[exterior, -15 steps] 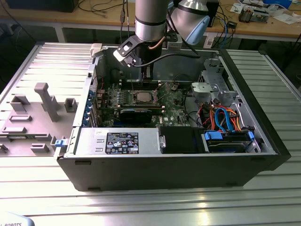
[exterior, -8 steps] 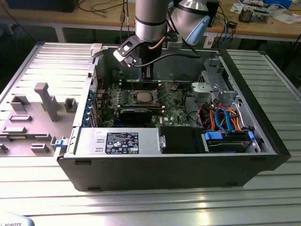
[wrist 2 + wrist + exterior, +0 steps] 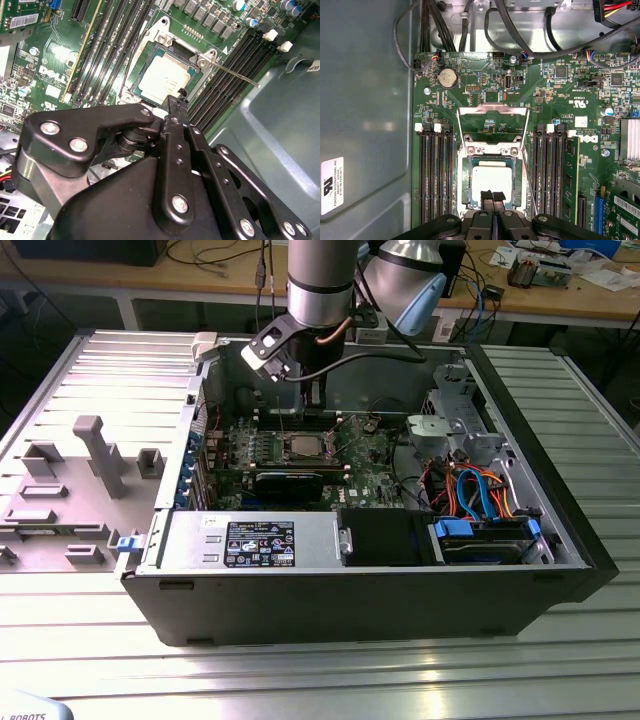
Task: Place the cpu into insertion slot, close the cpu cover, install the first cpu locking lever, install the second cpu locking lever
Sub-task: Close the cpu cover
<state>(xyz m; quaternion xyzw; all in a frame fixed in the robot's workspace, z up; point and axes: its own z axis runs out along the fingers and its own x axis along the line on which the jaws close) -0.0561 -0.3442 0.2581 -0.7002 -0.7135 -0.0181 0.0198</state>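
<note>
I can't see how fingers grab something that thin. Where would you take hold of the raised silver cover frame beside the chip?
Probably its free crossbar, the edge farthest from the hinge, pinched from above. The cpu cover seems to stand raised beside the cpu, and its open centre leaves room on each side of that bar.

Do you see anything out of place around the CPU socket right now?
Yes: the cpu cover is flipped open past the insertion slot, leaving the cpu uncovered, and a locking lever juts out unlatched.
</note>
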